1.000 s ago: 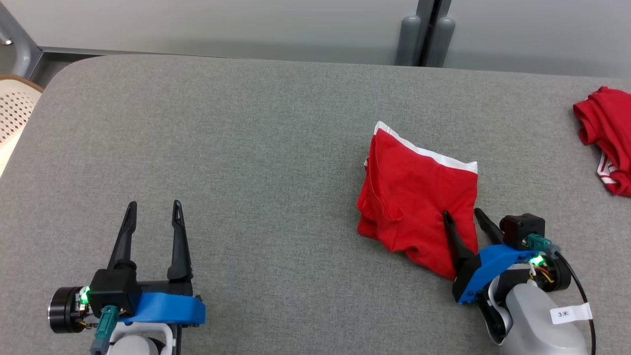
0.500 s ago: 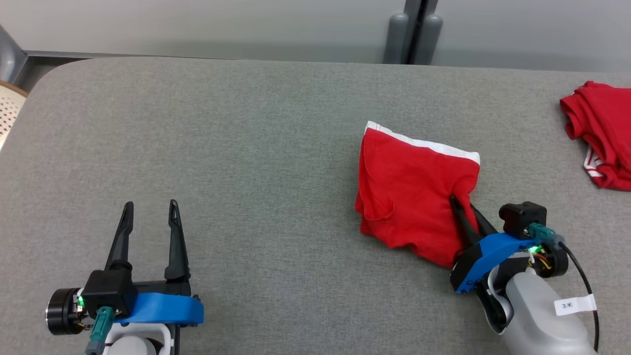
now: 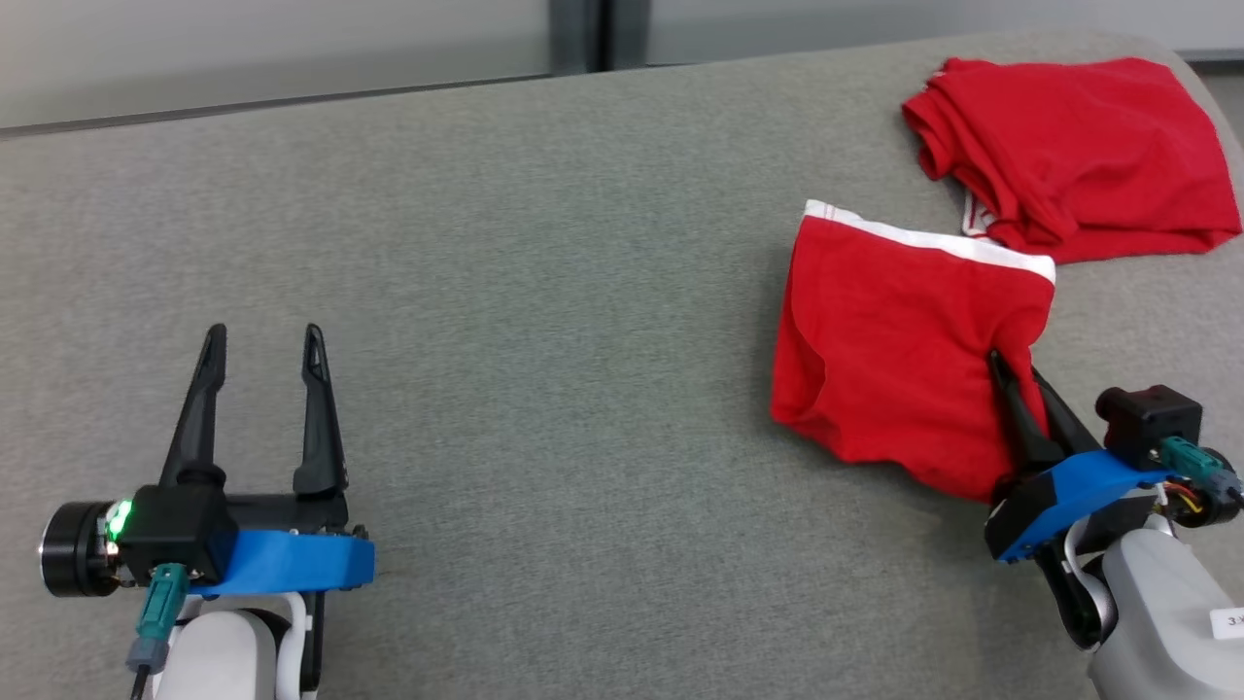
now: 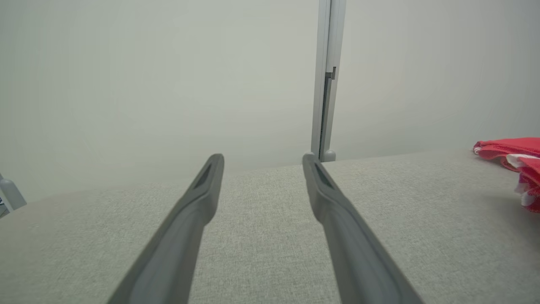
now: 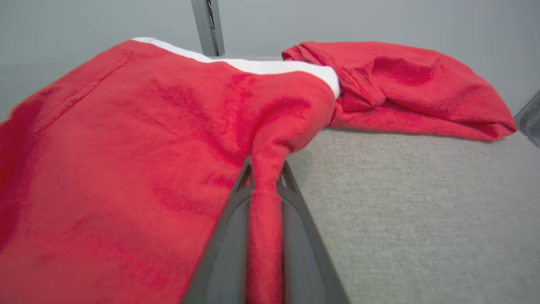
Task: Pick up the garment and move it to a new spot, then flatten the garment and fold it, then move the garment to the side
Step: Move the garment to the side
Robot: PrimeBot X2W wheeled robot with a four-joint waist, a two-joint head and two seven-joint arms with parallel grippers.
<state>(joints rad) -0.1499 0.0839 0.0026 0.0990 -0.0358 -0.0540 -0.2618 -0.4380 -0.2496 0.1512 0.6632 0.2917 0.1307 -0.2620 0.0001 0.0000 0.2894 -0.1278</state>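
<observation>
Garment [image 3: 894, 379] looks soft and floppy, so the right pincer [image 3: 1013, 367] pinches its bunched side edge; the left pincer [image 3: 262, 335] is open.

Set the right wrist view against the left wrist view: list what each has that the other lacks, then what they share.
Right wrist view, not left: the right gripper, jaws shut on a pinched fold of the red garment, whose white waistband lies along the far edge.
Left wrist view, not right: the left gripper, jaws open with nothing between them.
Shared: the grey table, the wall post, and red fabric, a mere sliver at the left wrist view's right edge.
</observation>
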